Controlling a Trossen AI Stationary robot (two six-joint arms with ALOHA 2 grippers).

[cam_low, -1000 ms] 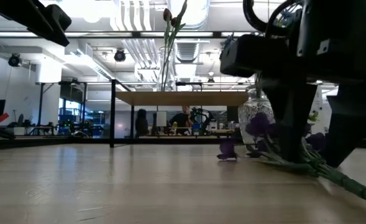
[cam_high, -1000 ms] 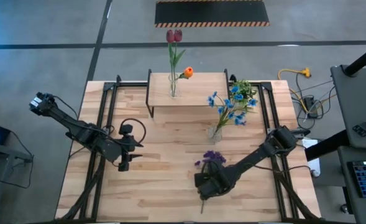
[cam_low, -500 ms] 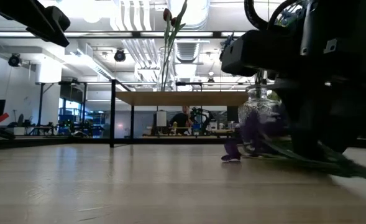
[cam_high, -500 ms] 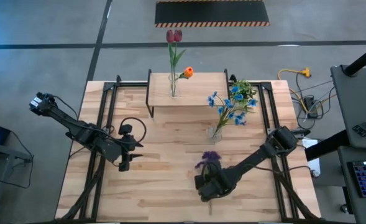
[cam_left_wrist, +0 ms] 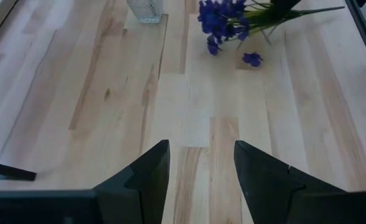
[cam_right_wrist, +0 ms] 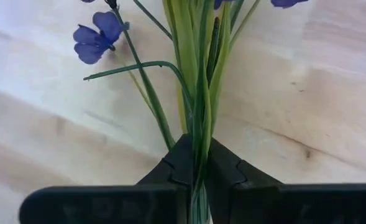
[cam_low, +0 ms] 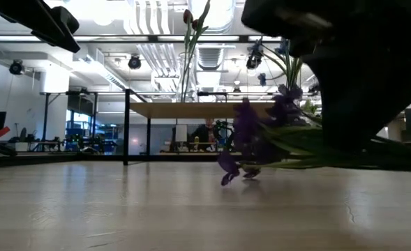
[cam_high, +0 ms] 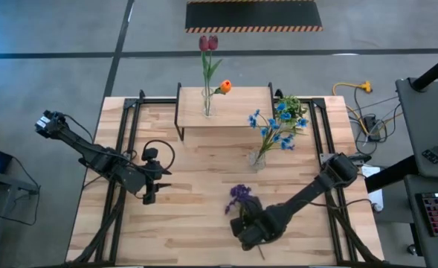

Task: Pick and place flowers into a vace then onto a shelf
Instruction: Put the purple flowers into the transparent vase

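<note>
**A:** Right wrist view first: our right gripper has its two fingers pressed together on the green stems of the purple bunch, and the stems run straight out ahead of the fingers, blossoms at the far end.

**B:** Agreed. In the low view the bunch lies close to level and seems clear of the table, though we cannot tell whether the lowest petals still brush the wood.

**A:** From above, our right gripper sits near the front edge of the table, with the purple heads pointing away from us and slightly left. One blossom sticks out on its own stem just beside the rest of the bunch.

**B:** The clear vase with the blue spray stands farther back and a little to the right. We judge the stems must be turned upright, cut ends down, before they can enter it.

**A:** Bare boards lie between us and that vase. Our left gripper waits well apart on the left side, fingers apart and empty.

**B:** Farthest back, the shelf already carries a vase with the tulips and the orange bud; its right half looks free.
</note>
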